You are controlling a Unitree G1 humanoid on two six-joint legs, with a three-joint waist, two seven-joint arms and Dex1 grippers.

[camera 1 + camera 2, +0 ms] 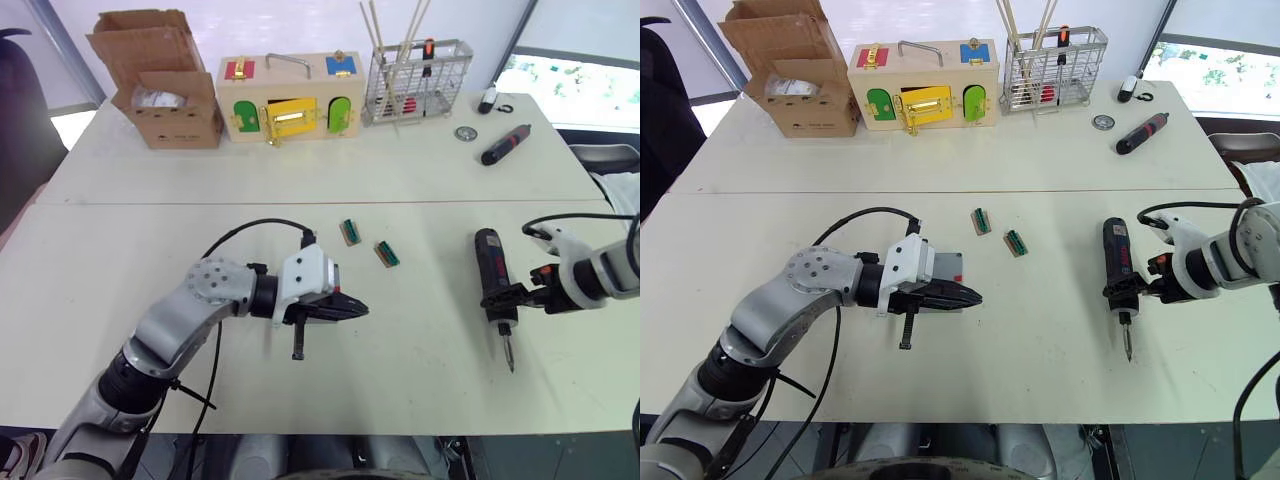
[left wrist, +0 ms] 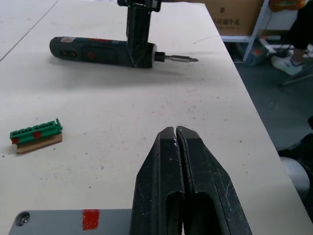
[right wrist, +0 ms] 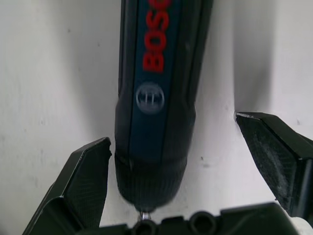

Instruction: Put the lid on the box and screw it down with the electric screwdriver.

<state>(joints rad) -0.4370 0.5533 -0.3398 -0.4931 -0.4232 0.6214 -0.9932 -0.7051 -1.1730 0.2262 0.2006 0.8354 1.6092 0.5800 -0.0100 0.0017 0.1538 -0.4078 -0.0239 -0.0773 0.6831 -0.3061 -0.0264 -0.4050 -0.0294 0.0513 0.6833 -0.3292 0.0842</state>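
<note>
the electric screwdriver (image 1: 493, 280) lies flat on the white surface (image 1: 420, 370) at the right, its metal bit pointing toward the near edge. the right gripper (image 1: 508, 298) reaches in from the right at the tool's bit end; in the right wrist view its two black fingers (image 3: 83, 181) are spread apart, one on each side of the dark body (image 3: 156, 98), with one finger just beside the body and the other clear of it, so nothing is clamped.

the left gripper (image 1: 355, 311) hovers over the middle of the surface, its fingers (image 2: 190, 196) pressed together and empty. just under and behind it sits the box (image 1: 945, 268), a grey square piece with a small red mark (image 2: 90, 219) on its side, mostly hidden by the wrist. whether the lid is on it cannot be told.

two small green terminal blocks (image 1: 349, 232) (image 1: 386, 254) lie between the grippers, slightly farther away. along the far edge stand a cardboard carton (image 1: 160, 90), a wooden latch box (image 1: 290, 97) and a wire rack (image 1: 415, 82) holding sticks. a smaller black-and-red screwdriver (image 1: 505, 145) lies far right, near a round metal disc (image 1: 465, 133).
</note>
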